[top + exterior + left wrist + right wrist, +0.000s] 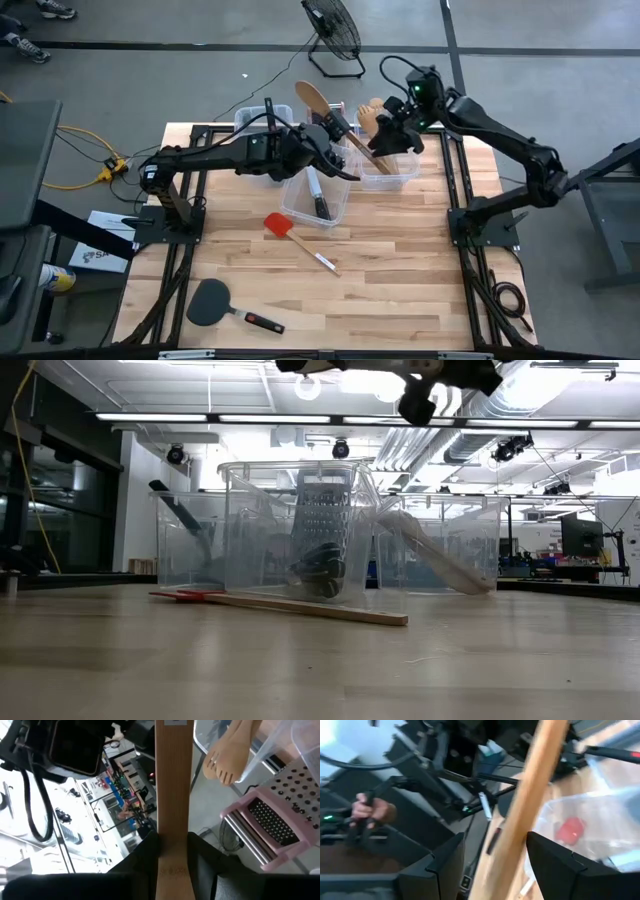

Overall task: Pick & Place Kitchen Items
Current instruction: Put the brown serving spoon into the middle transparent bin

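In the high view, the left arm is stretched from the table's left edge toward the far centre, and its left gripper (335, 128) is seen over the clear bins, clamped on the handle of a pale wooden spoon (313, 98) whose bowl points to the far left. The right arm is bent in from the far right, with the right gripper (385, 148) set around the other end of the same handle, above the right bin (405, 172). A knife (318, 195) lies inside the middle bin (296, 213). A red spatula (279, 225) lies on the table (400, 280) just near of that bin, and a black spatula (212, 301) lies at the near left.

In the low view, the clear bins are seen standing in a row, a steel grater (322, 520) upright among them, and the red spatula (190, 595) flat in front with its wooden handle running right.

In the left wrist view, the dark fingers (142, 865) are closed on the wooden spoon handle (173, 795); a wooden fork (230, 755) and the grater (272, 822) show beyond.

In the right wrist view, the fingers (447, 865) stand apart on either side of the wooden handle (525, 805); whether they press it cannot be told. A person's hand (372, 812) is visible far off.
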